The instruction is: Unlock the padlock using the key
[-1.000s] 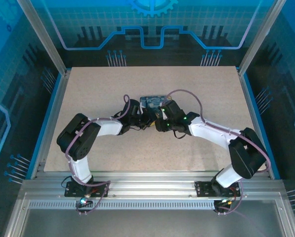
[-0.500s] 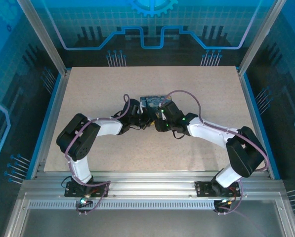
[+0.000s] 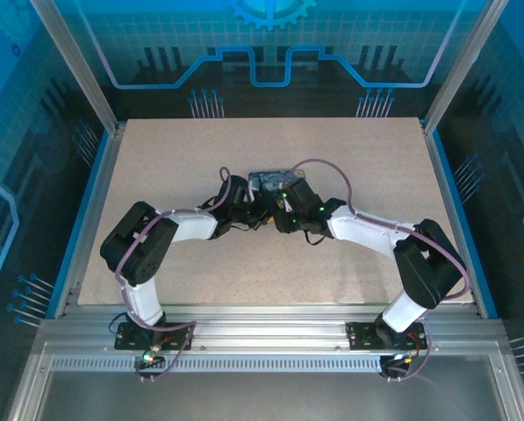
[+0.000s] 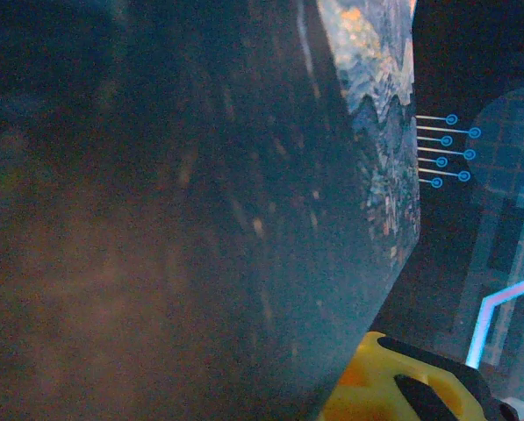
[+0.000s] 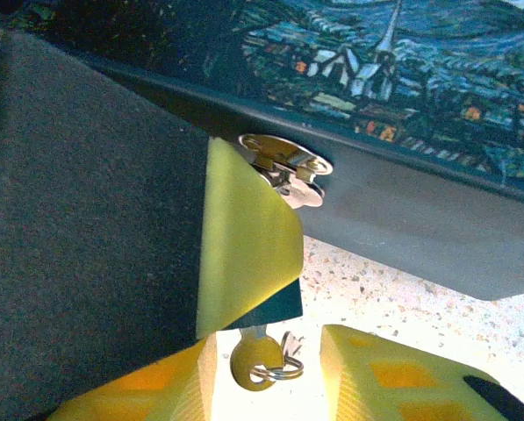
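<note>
In the right wrist view the padlock (image 5: 244, 237), a small dark teal block mostly hidden behind a yellow fingertip, hangs from the metal hasp (image 5: 283, 167) of the tin. The key (image 5: 257, 360), with its ring, sticks down out of the padlock's underside. My right gripper (image 5: 266, 368) is open, its yellow fingers (image 5: 393, 377) on either side of the key's head with gaps. My left gripper (image 3: 262, 213) is closed on the padlock and holds it, its yellow fingertip covering it. From above, the right gripper (image 3: 279, 217) meets the left just in front of the tin.
The rectangular tin (image 3: 270, 181) printed with a blue night sky lies mid-table, and its side (image 4: 200, 219) is pressed close to the left wrist camera. Speckled tabletop (image 3: 183, 149) lies all around, bounded by aluminium posts and blue walls.
The right arm has edged slightly left toward the tin, and its fingers stand a little closer round the key. The left arm has not moved.
</note>
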Action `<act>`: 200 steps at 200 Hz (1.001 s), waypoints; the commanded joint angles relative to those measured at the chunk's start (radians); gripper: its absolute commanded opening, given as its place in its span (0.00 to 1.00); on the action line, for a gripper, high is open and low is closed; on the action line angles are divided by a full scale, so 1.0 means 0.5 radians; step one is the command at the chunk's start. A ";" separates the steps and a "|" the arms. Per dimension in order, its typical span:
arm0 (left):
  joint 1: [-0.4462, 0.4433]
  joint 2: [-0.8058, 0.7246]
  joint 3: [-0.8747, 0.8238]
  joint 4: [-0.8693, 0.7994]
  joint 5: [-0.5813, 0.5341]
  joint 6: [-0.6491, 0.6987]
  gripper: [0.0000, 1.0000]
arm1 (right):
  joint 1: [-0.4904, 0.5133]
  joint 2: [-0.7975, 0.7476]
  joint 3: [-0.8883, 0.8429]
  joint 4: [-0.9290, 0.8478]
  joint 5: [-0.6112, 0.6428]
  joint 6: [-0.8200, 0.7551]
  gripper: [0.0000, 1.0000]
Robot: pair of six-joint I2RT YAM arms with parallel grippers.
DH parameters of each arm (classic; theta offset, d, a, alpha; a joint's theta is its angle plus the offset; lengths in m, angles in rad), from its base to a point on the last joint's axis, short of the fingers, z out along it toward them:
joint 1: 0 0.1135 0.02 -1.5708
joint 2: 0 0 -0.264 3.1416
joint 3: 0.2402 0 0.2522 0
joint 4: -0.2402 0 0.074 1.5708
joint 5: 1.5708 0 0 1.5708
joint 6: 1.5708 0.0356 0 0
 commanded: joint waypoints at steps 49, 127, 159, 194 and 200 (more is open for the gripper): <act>-0.005 -0.063 0.059 0.066 0.073 -0.014 0.00 | 0.020 0.077 0.093 0.011 0.022 -0.050 0.14; 0.000 -0.065 0.004 0.087 0.068 -0.008 0.06 | -0.001 0.090 0.020 0.081 -0.069 -0.036 0.00; 0.008 -0.054 -0.038 0.084 0.045 -0.005 0.23 | -0.005 0.117 -0.011 0.115 -0.116 -0.059 0.00; 0.016 -0.028 -0.097 0.105 0.020 -0.010 0.35 | -0.013 0.162 -0.057 0.164 -0.157 -0.075 0.00; 0.019 -0.028 -0.109 0.113 0.018 -0.010 0.36 | -0.018 0.167 -0.066 0.176 -0.162 -0.076 0.00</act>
